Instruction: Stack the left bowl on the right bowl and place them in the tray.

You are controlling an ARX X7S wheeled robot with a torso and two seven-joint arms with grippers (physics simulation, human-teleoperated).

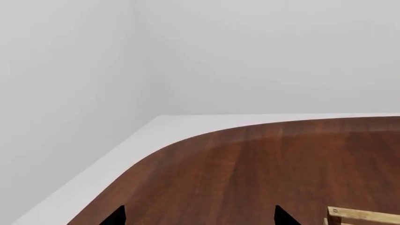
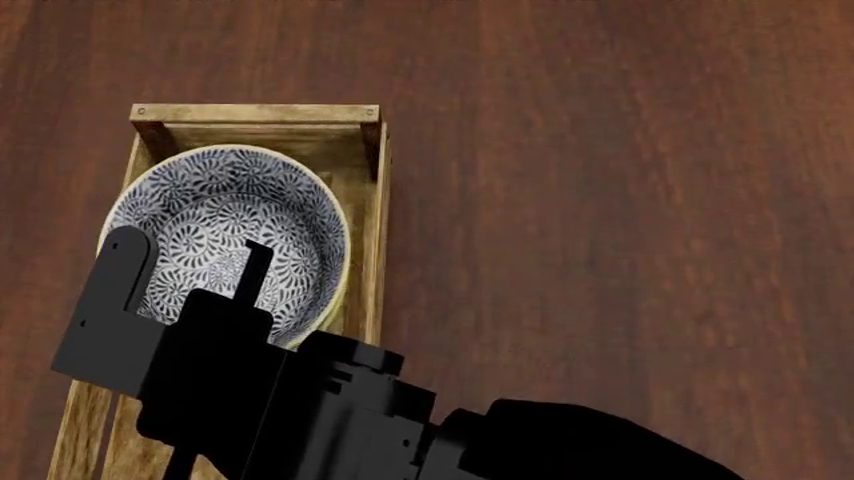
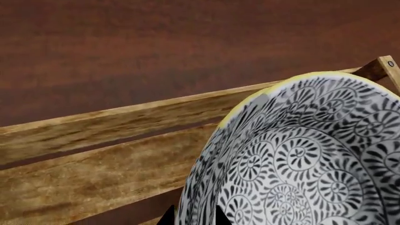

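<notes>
Bowl [image 2: 224, 232], apparently stacked: being held in tray [image 2: 378, 250] at the near rim by right gripper [image 2: 187, 262]. Fingers are to be opened gently, lifted straight.

The place looks like a simple simulated room, maybe a dining corner of a home, but the kind cannot be told for sure. The surface [image 1: 262, 173] is dark polished wood with a rounded corner. Behind this corner stand plain pale walls [image 1: 250, 51] and a pale floor [image 1: 125, 154]. On the surface lies a light-wood tray [image 2: 254, 115], and a patterned bowl [image 2: 220, 230] sits in it.
</notes>
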